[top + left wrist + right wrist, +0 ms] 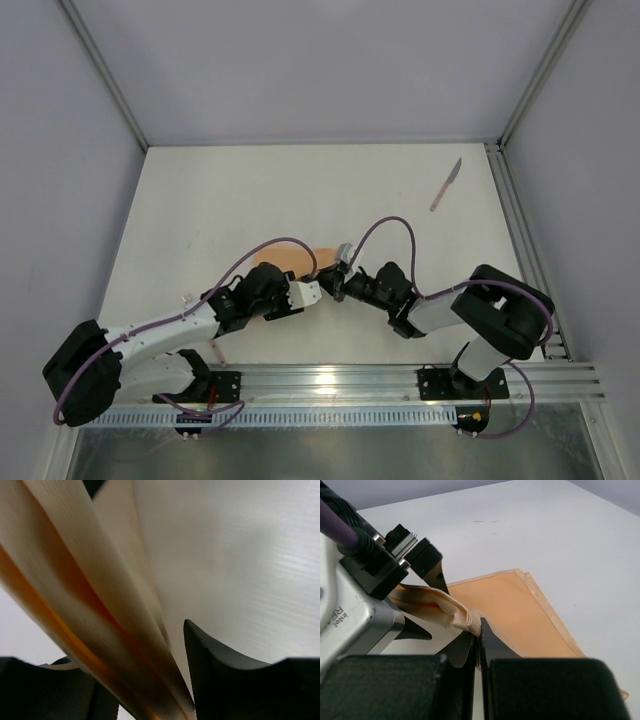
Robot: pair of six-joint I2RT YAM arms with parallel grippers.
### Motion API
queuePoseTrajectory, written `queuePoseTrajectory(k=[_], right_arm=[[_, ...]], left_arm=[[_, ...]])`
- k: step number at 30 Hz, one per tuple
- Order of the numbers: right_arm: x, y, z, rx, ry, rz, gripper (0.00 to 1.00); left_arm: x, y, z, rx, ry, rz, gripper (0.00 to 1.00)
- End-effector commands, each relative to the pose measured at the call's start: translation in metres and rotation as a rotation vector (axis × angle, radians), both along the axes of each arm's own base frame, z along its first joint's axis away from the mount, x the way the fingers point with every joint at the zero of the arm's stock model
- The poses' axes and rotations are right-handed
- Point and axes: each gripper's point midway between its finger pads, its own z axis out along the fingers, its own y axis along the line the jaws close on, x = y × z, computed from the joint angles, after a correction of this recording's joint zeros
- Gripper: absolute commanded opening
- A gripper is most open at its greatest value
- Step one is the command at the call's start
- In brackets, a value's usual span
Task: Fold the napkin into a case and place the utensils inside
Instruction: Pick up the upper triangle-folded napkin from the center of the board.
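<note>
The peach-orange napkin (296, 260) lies folded mid-table, mostly hidden by both wrists. Its flat part (520, 615) spreads on the table, and a bunched hem is lifted between the grippers. My right gripper (480, 628) is shut on that hem; from above it sits at the napkin's right corner (337, 283). My left gripper (312, 292) faces it. Its jaws stand apart around several loose cloth layers (100, 620), with one finger (215, 670) beside them. The pale knife (446, 185) lies far back right, away from both arms. No fork is clearly visible.
An aluminium rail (520, 240) runs along the table's right side and another (400, 380) along the near edge by the arm bases. Grey walls close off the back and sides. A thin pale pink sliver (214, 351) peeks out beneath the left arm.
</note>
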Motion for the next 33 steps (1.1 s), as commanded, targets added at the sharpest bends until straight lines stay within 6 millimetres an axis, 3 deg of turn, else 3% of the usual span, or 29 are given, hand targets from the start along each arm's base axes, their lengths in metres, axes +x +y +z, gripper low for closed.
queuePoseTrajectory(k=[1, 4, 9, 15, 25, 33], right_arm=[[0.005, 0.001, 0.042, 0.104, -0.057, 0.002, 0.04], [0.004, 0.001, 0.043, 0.094, -0.065, 0.009, 0.04], [0.003, -0.001, 0.043, 0.081, -0.064, 0.009, 0.04], [0.004, -0.004, 0.042, 0.056, -0.067, 0.008, 0.04], [0.002, -0.001, 0.042, 0.034, -0.073, 0.036, 0.04], [0.002, -0.002, 0.040, 0.018, -0.078, 0.040, 0.04]], left_arm=[[0.014, 0.018, 0.011, 0.037, -0.125, 0.060, 0.49], [0.013, 0.043, 0.010, 0.095, -0.174, 0.113, 0.38], [0.006, 0.068, -0.003, 0.169, -0.172, 0.153, 0.32], [0.001, 0.097, -0.002, 0.229, -0.215, 0.217, 0.28], [-0.007, 0.114, -0.004, 0.258, -0.199, 0.256, 0.16], [-0.005, 0.125, -0.002, 0.282, -0.204, 0.298, 0.17]])
